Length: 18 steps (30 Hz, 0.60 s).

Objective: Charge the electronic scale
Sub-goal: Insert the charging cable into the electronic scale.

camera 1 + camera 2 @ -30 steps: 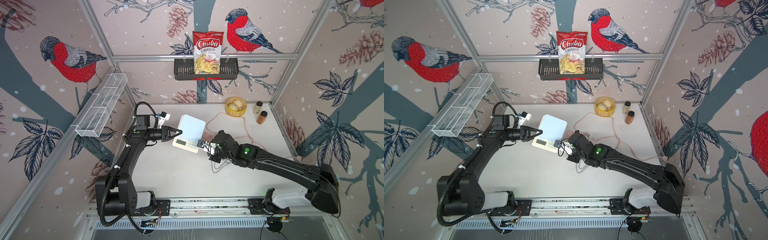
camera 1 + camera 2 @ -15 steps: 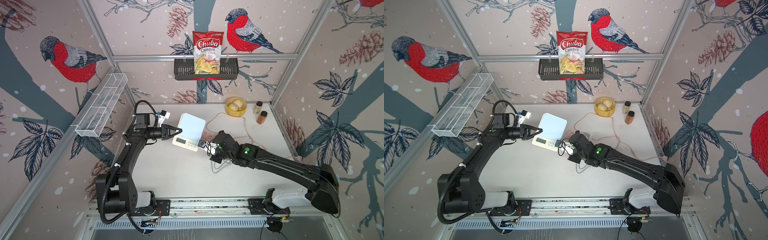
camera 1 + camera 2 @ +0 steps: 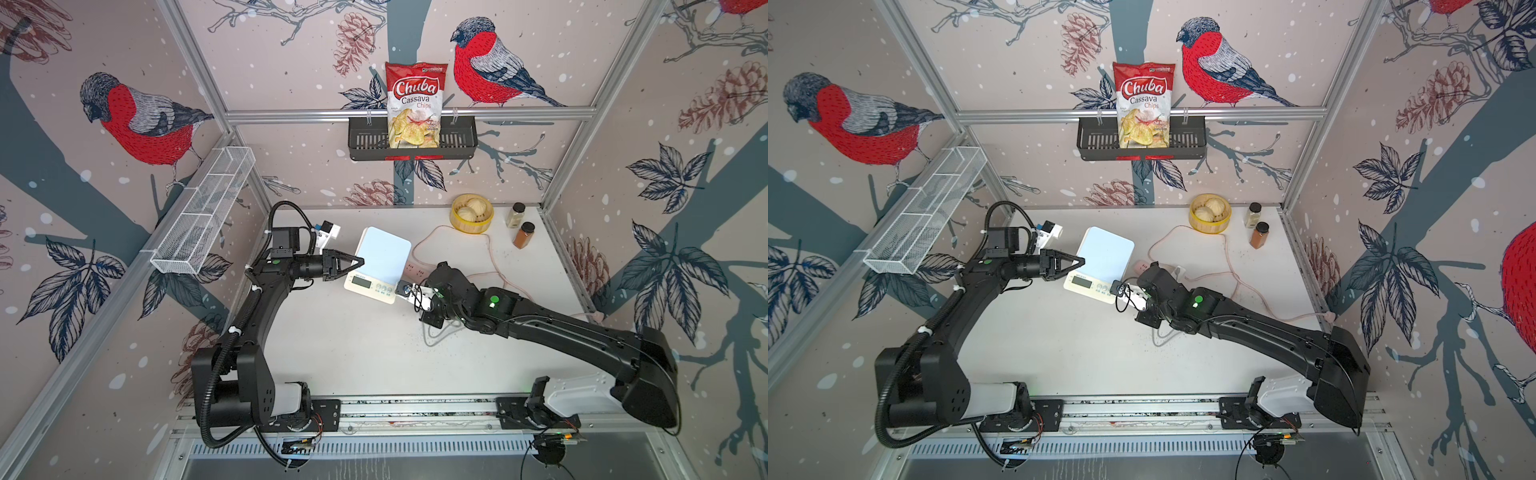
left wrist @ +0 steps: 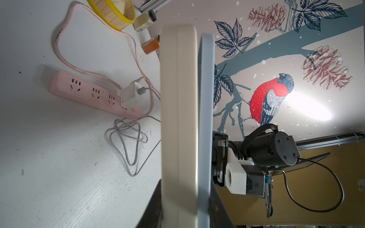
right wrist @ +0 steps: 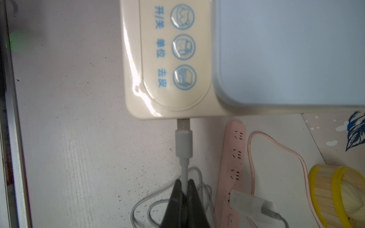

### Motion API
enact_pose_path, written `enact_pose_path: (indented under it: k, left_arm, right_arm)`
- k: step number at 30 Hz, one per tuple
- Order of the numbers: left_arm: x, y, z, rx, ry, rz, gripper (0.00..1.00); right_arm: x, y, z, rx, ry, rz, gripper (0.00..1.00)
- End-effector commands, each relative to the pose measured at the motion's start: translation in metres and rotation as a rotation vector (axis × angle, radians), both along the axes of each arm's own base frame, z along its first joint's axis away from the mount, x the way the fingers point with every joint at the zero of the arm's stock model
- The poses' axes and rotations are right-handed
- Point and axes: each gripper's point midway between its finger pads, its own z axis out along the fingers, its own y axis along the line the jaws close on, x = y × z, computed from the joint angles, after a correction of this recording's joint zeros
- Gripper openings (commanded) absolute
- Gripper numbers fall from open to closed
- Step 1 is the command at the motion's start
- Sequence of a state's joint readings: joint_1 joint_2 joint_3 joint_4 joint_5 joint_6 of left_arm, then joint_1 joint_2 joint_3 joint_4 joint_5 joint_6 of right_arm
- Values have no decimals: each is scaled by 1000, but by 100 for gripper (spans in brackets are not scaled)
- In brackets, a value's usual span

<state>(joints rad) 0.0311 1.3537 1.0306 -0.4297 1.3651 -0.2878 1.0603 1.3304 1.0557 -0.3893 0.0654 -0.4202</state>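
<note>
My left claw (image 3: 359,262) pinches the scale (image 3: 382,253) by its side edge, bracing it against sliding. At the opposite side, my right claw (image 5: 184,182) is clamped on the cable (image 5: 184,167) just behind the plug (image 5: 184,142). The plug's metal tip meets the scale's edge, and I judge it not fully home. Beyond the scale lies the pink strip (image 4: 88,92) carrying the charger (image 4: 131,94). The strip sits on a scuffed white table (image 3: 353,340), with bird wallpaper (image 3: 540,166) around it.

Lab robot booth: aluminium frame (image 3: 407,113), bird wallpaper (image 3: 145,124)
</note>
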Motion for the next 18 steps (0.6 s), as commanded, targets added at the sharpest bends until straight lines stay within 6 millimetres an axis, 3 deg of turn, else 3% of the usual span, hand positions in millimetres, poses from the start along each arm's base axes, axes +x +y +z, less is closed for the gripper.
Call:
enact_pose_path:
  k: [1, 18]
  left_arm:
    - [-5, -2, 6, -33, -15, -34, 0]
    - [-4, -2, 7, -31, -15, -31, 0]
  right_arm:
    - [-5, 14, 16, 87, 2, 34, 0]
    - [-8, 14, 21, 110, 18, 40, 0]
